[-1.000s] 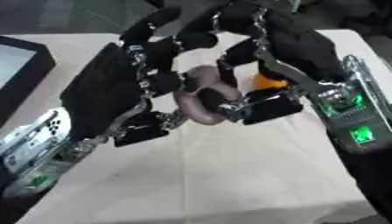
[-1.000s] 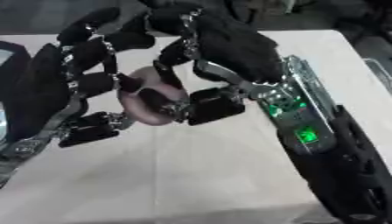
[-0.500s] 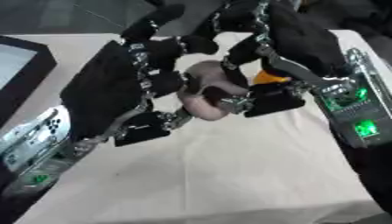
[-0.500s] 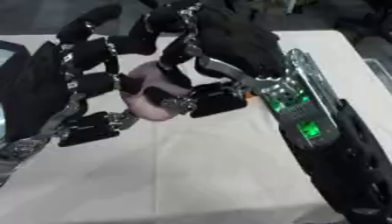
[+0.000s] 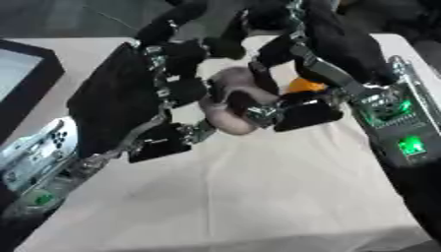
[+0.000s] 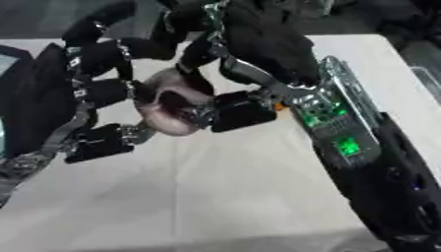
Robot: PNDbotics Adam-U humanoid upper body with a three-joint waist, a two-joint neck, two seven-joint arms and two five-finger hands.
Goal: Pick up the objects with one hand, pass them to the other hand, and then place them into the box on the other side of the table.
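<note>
A mauve, rounded ball-like object (image 6: 166,117) hangs above the white table between my two hands. My left hand (image 5: 116,103) comes in from the lower left, and its fingers curl over the object's top and left side. From the right, my right hand (image 5: 340,47) reaches in with its thumb across the object's middle and a finger at the object's upper right. Both hands touch the object, and much of it is hidden by fingers. A small orange object (image 5: 303,84) lies on the table behind the right hand, mostly covered.
A black box (image 5: 30,74) with a light inside stands at the table's left edge. The white tablecloth (image 5: 258,197) stretches toward the near side below the hands. The right forearm, with green lights (image 5: 412,145), fills the right side.
The object has turned between the hands, and its middle is still partly covered by the right thumb. Both hands stay in nearly the same place.
</note>
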